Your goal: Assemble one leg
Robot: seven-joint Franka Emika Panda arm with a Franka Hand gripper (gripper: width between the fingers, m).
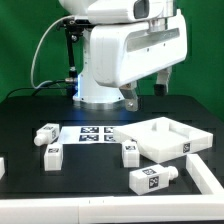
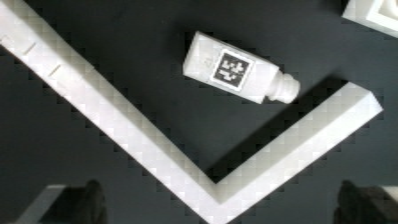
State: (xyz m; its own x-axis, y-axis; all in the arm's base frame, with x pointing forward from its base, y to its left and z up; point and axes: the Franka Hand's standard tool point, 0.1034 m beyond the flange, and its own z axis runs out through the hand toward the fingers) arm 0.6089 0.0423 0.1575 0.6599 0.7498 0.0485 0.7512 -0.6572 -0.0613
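Note:
Several white legs with square tags lie on the black table in the exterior view: one near the front (image 1: 153, 179), one by the panel (image 1: 130, 152), and two at the exterior view's left (image 1: 46, 133) (image 1: 53, 153). The large white tray-like panel (image 1: 165, 138) lies at the exterior view's right. My gripper (image 1: 147, 92) hangs high above the table, open and empty. In the wrist view one leg (image 2: 235, 68) lies flat with its tag up, well clear of my gripper (image 2: 217, 205). Its dark fingertips (image 2: 71, 205) stand wide apart.
The marker board (image 1: 97, 133) lies at the table's middle back. A white frame rail runs along the front (image 1: 110, 212) and turns at the exterior view's right (image 1: 205, 175). Its corner shows as a V (image 2: 134, 135) in the wrist view. A white edge (image 2: 374, 12) shows at that picture's corner.

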